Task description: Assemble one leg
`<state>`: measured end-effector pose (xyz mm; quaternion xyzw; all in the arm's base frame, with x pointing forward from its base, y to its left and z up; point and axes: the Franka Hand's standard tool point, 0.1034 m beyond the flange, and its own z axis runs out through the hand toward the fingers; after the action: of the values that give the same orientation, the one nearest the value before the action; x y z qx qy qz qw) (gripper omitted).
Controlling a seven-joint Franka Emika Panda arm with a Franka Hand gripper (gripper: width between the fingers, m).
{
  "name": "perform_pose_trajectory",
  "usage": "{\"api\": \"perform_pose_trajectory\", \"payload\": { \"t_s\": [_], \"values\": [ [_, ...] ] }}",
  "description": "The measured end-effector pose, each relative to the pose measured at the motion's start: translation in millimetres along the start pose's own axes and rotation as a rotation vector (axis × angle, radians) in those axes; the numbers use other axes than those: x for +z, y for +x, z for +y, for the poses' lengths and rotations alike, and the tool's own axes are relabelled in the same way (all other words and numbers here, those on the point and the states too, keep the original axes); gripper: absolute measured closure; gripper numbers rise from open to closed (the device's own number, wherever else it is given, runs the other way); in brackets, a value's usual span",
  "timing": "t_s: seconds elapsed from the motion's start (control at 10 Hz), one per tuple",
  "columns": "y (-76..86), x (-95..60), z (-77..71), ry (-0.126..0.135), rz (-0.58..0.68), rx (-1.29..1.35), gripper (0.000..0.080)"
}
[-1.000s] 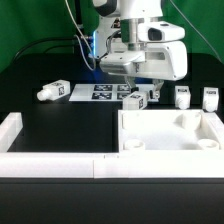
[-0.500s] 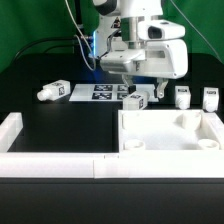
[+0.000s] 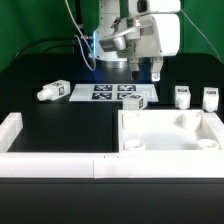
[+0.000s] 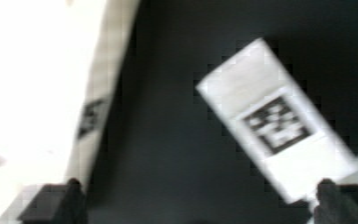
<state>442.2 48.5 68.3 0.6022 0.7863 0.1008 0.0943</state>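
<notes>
My gripper (image 3: pixel 146 72) hangs open and empty above the table, over a small white leg (image 3: pixel 137 100) that lies beside the marker board (image 3: pixel 105 92). In the wrist view that leg (image 4: pixel 274 120) shows its black-and-white tag and lies slanted on the black table, one end close to one fingertip (image 4: pixel 345 205). Nothing sits between the jaws of the gripper (image 4: pixel 197 205). Another leg (image 3: pixel 52 92) lies at the exterior view's left. Two more legs (image 3: pixel 182 96) (image 3: pixel 209 97) lie at the right.
The large white square panel (image 3: pixel 196 136) with corner holes lies at the front right. A white L-shaped rail (image 3: pixel 20 130) runs along the front and left of the table. The marker board's edge (image 4: pixel 96 100) shows in the wrist view.
The gripper has risen well above the leg by the marker board and the wrist has turned. That leg stays on the table where it was.
</notes>
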Motion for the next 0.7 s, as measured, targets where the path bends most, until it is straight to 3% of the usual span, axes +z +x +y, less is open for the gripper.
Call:
{"api": "perform_pose_trajectory", "payload": {
  "t_s": [0.2,0.3,0.7],
  "values": [
    [16.9,-0.1,13.0,-0.010,0.001,0.234,0.0150],
    [10.0,0.7,11.7,-0.009,-0.005,0.279,0.0150],
    [8.7,0.8,13.0,-0.012,-0.005,0.580,0.0150]
  ]
}}
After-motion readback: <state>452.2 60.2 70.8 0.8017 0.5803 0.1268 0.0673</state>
